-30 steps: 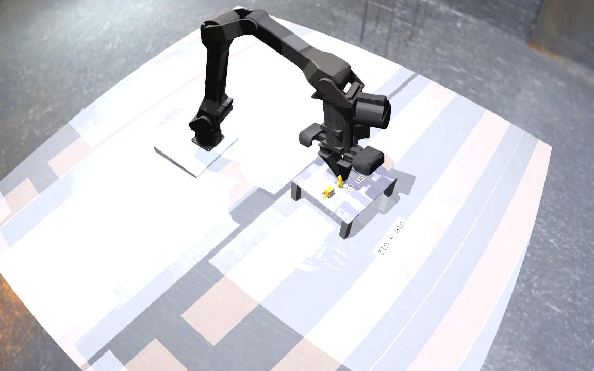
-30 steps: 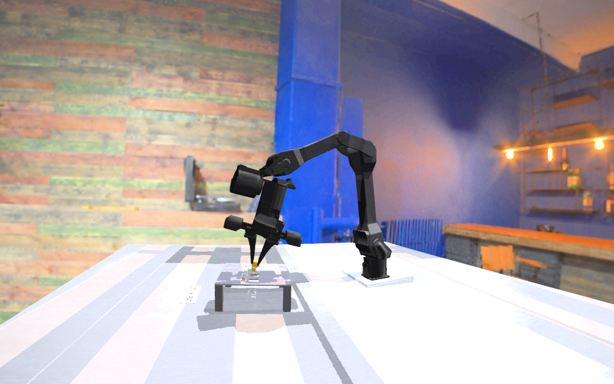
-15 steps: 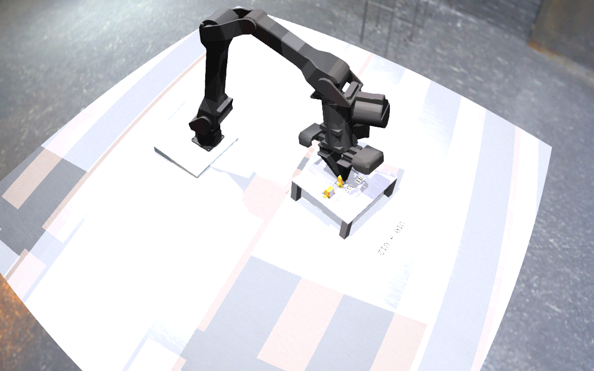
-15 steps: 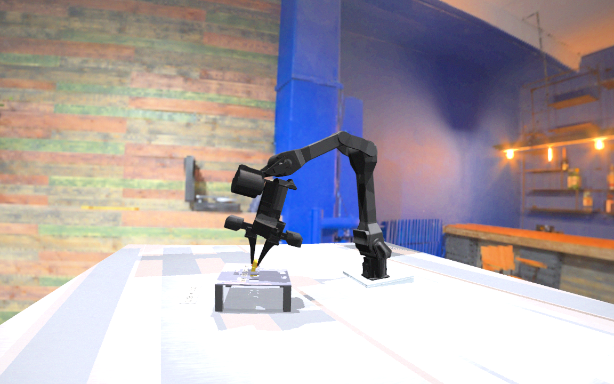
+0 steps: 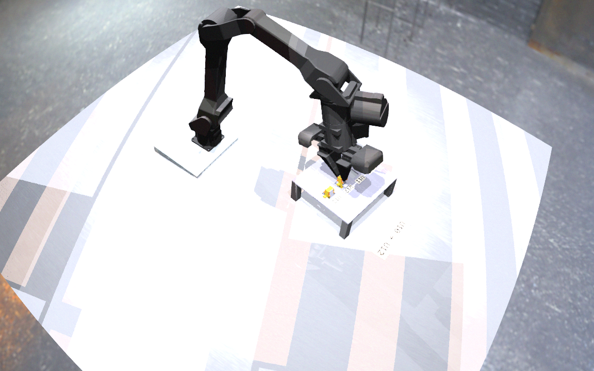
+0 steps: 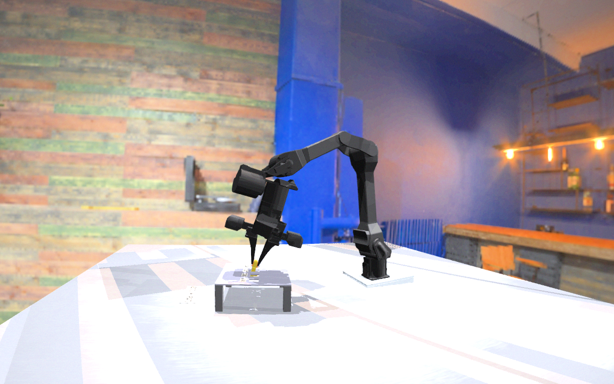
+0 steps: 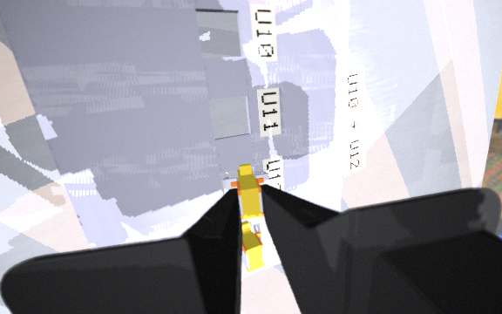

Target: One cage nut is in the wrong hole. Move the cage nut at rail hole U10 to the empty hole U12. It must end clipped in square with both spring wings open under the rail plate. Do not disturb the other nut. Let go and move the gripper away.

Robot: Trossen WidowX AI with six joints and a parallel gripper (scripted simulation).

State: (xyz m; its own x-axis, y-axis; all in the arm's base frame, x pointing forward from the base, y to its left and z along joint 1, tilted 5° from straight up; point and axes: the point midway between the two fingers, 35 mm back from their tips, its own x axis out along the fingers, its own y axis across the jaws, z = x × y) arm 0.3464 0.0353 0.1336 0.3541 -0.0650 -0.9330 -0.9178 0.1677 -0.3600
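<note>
Your jaws (image 5: 342, 178) (image 6: 256, 265) are closed on the yellow cage nut (image 5: 340, 181) (image 6: 255, 265) (image 7: 250, 196), one finger against each side, with small orange tabs projecting near its upper end in the wrist view. Relative to the rail plate (image 5: 348, 212) (image 6: 280, 278) (image 7: 120, 87), the landmark, the gripped nut is over its upper face, beside the partly covered third label, at the U12 position; you cannot tell from these views whether it is seated in the hole or whether its wings are open beneath the plate. A second yellow nut (image 5: 328, 191) (image 7: 252, 252) lies just beyond the gripped one along the plate's row, apart from your jaws. On the plate, the U11 hole (image 7: 229, 118) and the U10 hole (image 7: 219, 34) show no nut. The plate stands on dark legs (image 5: 345, 229) (image 6: 287, 298) on the table (image 5: 174, 258) (image 6: 347, 343). Beside the plate, a printed strip (image 5: 391, 238) (image 7: 353, 122) reads U10, arrow, U12. Well apart from the plate, the arm's base (image 5: 196, 171) (image 6: 402, 279) rests on the table.
</note>
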